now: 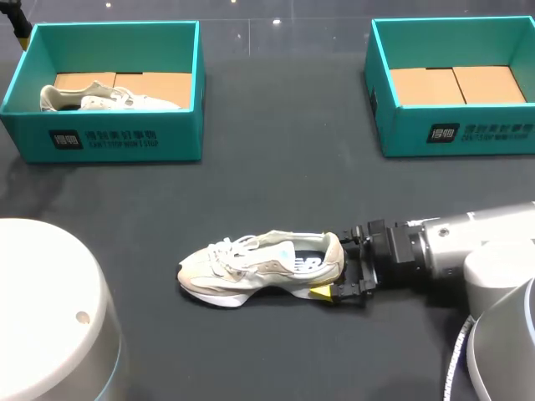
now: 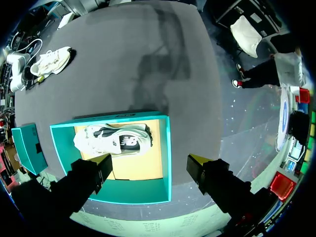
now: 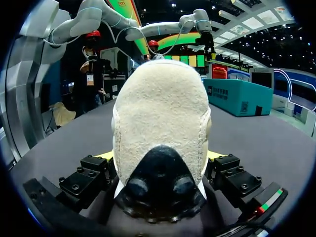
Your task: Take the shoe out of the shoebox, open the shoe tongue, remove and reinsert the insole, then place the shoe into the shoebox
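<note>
Shoe is out of the box, standing sole-down mid tabletop, toe twd my left, heel twd my right arm. Right gripper is at the heel. In the right wrist view the heel fills the gap betw. the fingers, w/ a yellow tip peeking out each side, so I read it as wide open around the heel, not clamped. Right shoebox shows only its cardboard floor. Left shoebox holds a second shoe. Left gripper hangs high over that box, fingers wide apart, holding nothing.

Step in hand, prob.: steady the shoe so the tongue can be opened.

- Gripper sits low and far back on the heel, so the collar opening is unblocked. Good; don't slide fwd.
- Shoe is sole-down. Steady it before pulling the tongue, else the pull just drags it.
- Heel counter is soft. Squeeze enough to stop twist, not enough to collapse the opening.
- The free gripper should come in from the toe side and narrow before reaching the laces.
- Insole: can't tell from here if it's seated.
</note>
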Robot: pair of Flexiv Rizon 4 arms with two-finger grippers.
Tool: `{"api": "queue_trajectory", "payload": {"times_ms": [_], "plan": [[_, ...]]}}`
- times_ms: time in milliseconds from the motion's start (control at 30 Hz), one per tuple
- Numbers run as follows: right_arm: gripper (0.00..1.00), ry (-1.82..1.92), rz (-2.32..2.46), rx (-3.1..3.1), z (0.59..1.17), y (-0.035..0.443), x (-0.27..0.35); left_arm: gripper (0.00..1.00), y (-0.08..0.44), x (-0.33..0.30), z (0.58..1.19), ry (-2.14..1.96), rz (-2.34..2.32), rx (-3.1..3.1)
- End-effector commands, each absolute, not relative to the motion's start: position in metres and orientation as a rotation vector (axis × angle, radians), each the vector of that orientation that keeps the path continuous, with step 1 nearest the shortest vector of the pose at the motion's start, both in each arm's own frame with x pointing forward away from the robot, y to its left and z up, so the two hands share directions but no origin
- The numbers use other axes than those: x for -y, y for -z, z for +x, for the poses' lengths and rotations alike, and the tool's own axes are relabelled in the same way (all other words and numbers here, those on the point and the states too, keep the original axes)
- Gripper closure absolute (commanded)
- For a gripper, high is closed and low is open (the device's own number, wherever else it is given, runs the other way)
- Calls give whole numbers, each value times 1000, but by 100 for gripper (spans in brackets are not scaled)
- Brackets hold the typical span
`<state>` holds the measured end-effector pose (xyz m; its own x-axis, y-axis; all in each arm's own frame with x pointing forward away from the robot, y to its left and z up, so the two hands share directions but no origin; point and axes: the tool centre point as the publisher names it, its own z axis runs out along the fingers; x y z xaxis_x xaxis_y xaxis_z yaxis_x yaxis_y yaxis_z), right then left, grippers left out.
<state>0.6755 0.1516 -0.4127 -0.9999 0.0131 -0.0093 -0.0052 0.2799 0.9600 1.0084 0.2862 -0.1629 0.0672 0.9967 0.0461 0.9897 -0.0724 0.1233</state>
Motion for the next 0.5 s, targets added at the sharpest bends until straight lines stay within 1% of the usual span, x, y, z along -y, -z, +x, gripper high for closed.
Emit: {"api": "queue_trajectory", "payload": {"times_ms": [33,400,433,467,500], "plan": [[0,-1874,3,-2506,677,414,-156,0,162,-286,1007,-185,2252,-2097],[0,-1877,-16,-2515,679,415,-161,0,162,-286,1007,-185,2252,-2097],[15,-1877,-16,-2516,679,415,-161,0,162,-286,1007,-185,2252,-2097],[47,-1877,-15,-2516,679,415,-161,0,162,-286,1007,-185,2252,-2097],[58,-1876,-14,-2517,680,415,-161,0,162,-286,1007,-185,2252,-2097]]}}
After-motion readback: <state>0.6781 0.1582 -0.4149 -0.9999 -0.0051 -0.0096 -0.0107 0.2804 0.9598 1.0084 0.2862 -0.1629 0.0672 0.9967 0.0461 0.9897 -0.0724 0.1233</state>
